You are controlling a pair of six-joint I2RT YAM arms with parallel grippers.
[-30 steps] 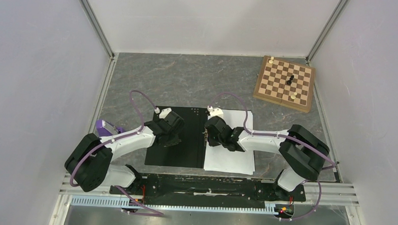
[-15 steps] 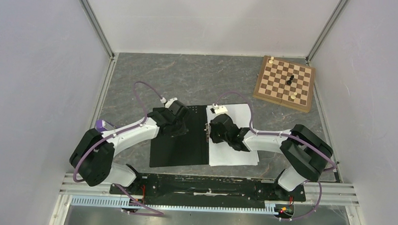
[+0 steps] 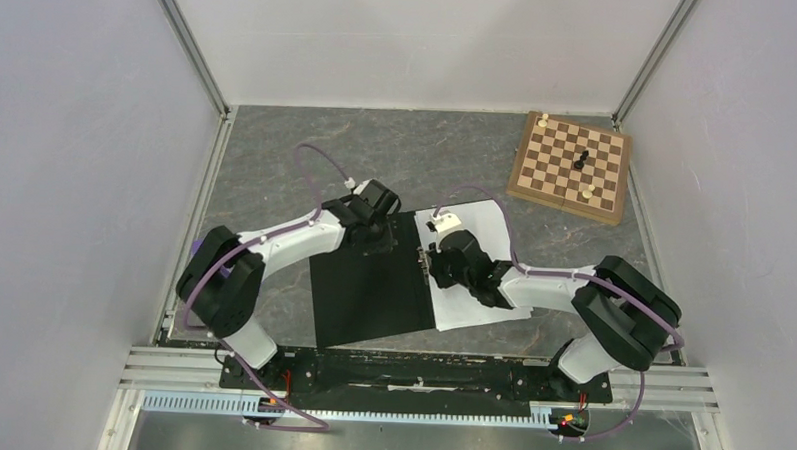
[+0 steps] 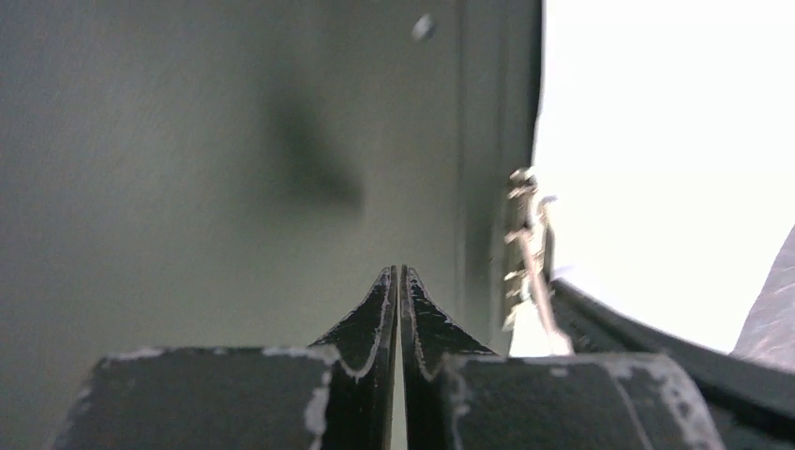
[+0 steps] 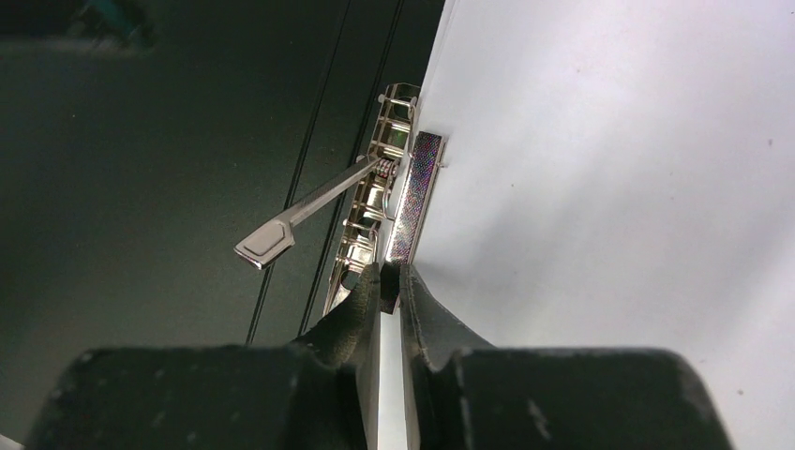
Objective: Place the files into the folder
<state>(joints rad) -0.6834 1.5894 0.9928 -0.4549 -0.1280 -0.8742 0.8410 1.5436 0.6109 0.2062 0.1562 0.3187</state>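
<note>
The folder (image 3: 367, 294) lies open on the table with its black inner faces up and its spine slanted. The white files (image 3: 479, 238) lie on its right half. The metal clip (image 3: 425, 258) runs along the spine. My left gripper (image 3: 382, 242) is shut and empty, with its tips (image 4: 400, 272) over the left black face (image 4: 187, 141). My right gripper (image 3: 435, 271) is shut on the near end of the clip (image 5: 375, 187), right at the files' left edge (image 5: 609, 187). The clip's lever (image 5: 281, 234) sticks out over the black face.
A wooden chessboard (image 3: 570, 167) with a few pieces sits at the back right. Grey walls close in the left, right and back sides. A metal rail (image 3: 419, 371) with the arm bases runs along the near edge.
The folder and files have turned, the near end swinging right. My left gripper has moved away and right along the black face. My right gripper stays at the clip and has shifted slightly right.
</note>
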